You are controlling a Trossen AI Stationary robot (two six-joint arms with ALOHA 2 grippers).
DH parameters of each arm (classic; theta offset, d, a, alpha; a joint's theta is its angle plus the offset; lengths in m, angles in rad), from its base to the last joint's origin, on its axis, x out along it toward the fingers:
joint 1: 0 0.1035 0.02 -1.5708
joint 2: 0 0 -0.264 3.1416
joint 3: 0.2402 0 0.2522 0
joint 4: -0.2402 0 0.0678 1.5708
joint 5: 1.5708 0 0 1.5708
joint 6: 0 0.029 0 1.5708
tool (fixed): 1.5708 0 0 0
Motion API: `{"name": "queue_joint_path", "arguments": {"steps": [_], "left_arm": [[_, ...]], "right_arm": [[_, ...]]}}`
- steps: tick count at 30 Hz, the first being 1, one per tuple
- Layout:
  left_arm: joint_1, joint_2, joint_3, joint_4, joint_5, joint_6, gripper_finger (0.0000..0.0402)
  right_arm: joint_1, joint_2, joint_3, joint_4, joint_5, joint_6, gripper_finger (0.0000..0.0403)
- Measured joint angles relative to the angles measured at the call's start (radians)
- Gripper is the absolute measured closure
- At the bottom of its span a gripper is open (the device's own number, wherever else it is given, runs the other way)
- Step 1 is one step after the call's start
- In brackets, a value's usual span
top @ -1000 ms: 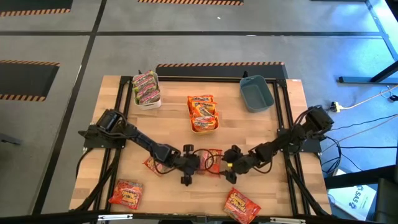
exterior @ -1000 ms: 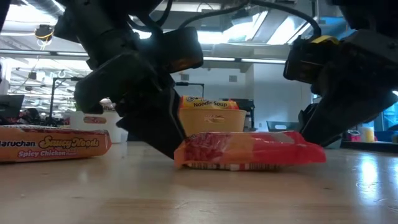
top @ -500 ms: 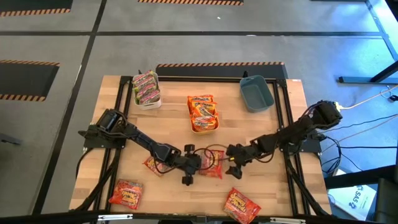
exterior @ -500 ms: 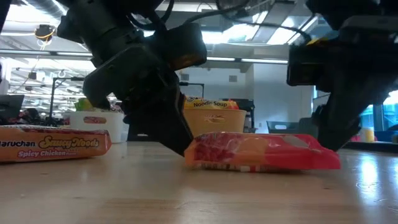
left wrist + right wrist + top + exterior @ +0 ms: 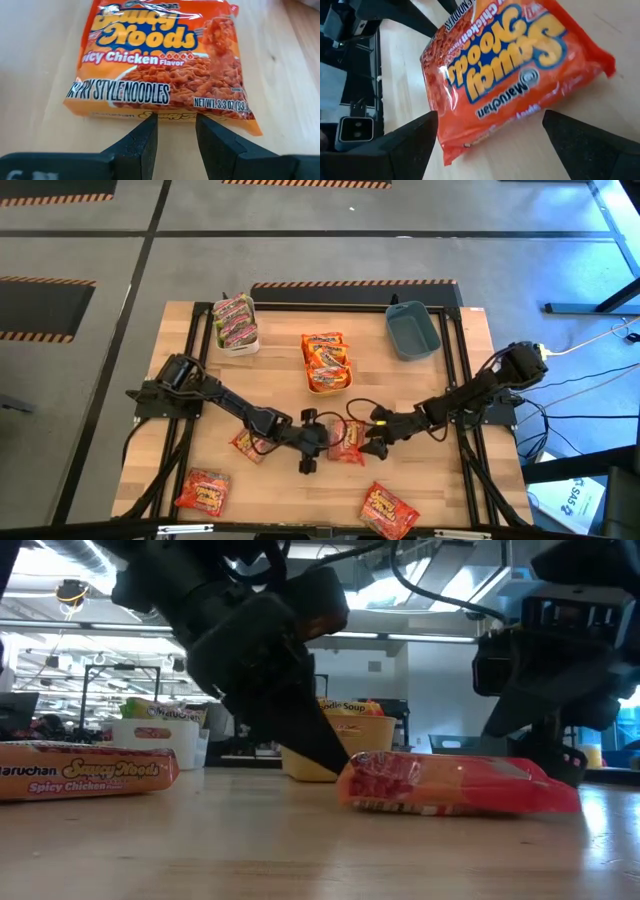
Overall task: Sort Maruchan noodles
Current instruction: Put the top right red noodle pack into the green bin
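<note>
Red packet (image 5: pixel 347 442) hemmed between left tool (image 5: pixel 322 442) and right tool (image 5: pixel 371 439), bare table (image 5: pixel 420 385) behind.

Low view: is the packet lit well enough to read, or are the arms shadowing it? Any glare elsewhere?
Low view: the centre packet is backlit, label unreadable; both arms show as dark silhouettes against bright ceiling lights. Left wrist view: print sharp, mild glare on the wrapper. Right wrist view: right gripper fingers blurred, packet lettering legible.

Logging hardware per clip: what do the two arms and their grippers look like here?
Both arms are dark, nearly black, jointed links with black cables looping along them. The left gripper has two flat, wedge-shaped black fingers. The right gripper has the same dark fingers, broad and blunt. In the low view the right arm's wrist block is boxy. No readable markings show.
</note>
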Motion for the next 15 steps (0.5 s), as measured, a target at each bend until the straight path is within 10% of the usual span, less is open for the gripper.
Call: {"name": "queue_joint_path", "arguments": {"steps": [15], "left_arm": [[0.055,0.079,0.002,0.130,0.061,-0.009,0.0274]], "right_arm": [[-0.002,0.002,0.038,-0.010,0.102,0.001,0.0033]]}}
